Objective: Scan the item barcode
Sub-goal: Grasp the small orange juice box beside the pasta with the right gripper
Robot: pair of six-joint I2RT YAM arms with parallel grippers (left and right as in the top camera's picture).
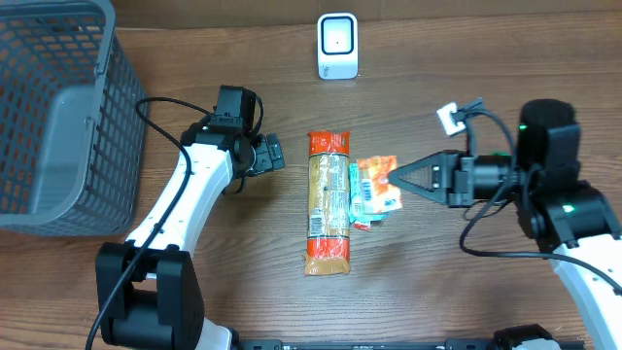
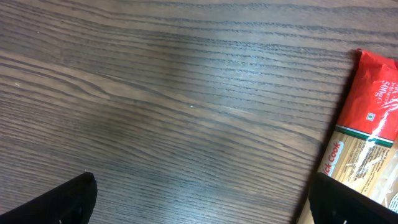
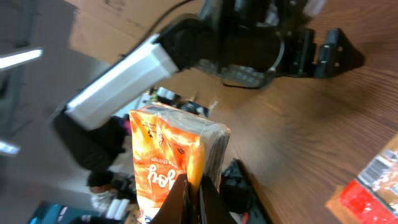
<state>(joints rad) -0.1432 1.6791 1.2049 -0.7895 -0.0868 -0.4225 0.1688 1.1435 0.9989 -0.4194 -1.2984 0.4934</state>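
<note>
My right gripper is shut on the edge of a small orange snack packet, held well above the table beside a long pasta packet. In the right wrist view the orange packet stands upright, pinched between the closed fingertips. A white barcode scanner stands at the back of the table, well away from the packet. My left gripper is open left of the pasta, with nothing in it; its fingers frame bare wood, and the pasta's red end lies at the right. A barcode shows on the pasta packet.
A grey wire basket fills the far left corner. The pasta packet lies lengthwise in the middle of the wooden table. Cables trail from both arms.
</note>
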